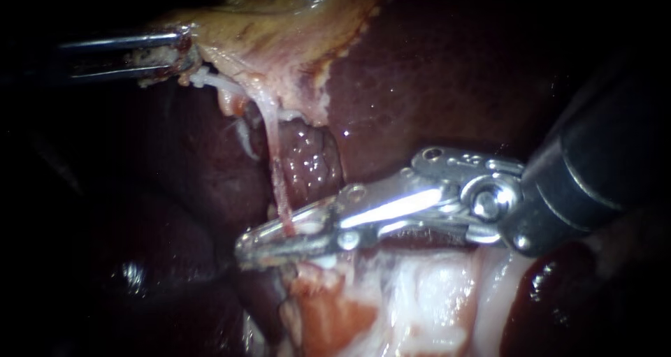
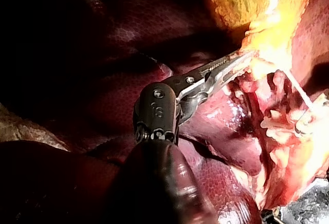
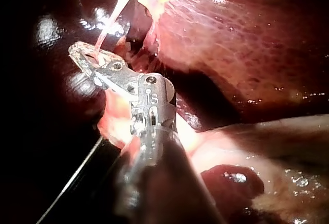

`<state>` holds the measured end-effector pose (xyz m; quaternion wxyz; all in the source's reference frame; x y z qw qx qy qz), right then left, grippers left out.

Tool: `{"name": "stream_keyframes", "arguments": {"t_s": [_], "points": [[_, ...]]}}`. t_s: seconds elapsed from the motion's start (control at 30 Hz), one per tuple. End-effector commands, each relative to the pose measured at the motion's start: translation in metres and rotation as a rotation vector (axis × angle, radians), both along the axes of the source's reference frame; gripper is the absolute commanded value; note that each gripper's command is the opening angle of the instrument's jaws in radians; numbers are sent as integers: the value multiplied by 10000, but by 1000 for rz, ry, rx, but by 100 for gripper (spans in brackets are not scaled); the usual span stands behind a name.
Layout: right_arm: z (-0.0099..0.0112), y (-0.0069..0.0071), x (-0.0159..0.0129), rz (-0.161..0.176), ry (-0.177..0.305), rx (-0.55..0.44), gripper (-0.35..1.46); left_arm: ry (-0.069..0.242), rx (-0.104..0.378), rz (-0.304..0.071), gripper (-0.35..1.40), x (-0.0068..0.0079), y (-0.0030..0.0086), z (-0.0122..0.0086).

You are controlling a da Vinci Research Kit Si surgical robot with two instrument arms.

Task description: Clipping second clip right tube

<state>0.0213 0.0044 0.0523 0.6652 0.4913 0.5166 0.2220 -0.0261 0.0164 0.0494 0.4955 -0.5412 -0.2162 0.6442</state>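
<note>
Steel-jawed right instrument (image 1: pixel 255 245), near right, clamps both jaws on thin pink tube (image 1: pixel 278 172) below yellow-tan gallbladder (image 1: pixel 279 42); slender left instrument (image 1: pixel 183 51), far left, grips gallbladder's edge beside dark-red liver (image 1: pixel 433 70).

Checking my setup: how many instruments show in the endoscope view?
2. The left instrument grips the gallbladder, upper left; the right instrument meets the tube, centre.

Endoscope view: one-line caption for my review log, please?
Left instrument grips the gallbladder edge; right instrument has a thin tube at its tip, liver behind.
</note>
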Motion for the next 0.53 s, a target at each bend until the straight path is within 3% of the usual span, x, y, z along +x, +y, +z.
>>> {"name": "stream_keyframes", "arguments": {"t_s": [0.03,0.53], "points": [[0,0,0,-9,-9,-5,-35,0,0,0,-35,0,0,0],[3,2,-2,-21,-25,-12,-35,0,0,0,-35,-1,0,0]]}}
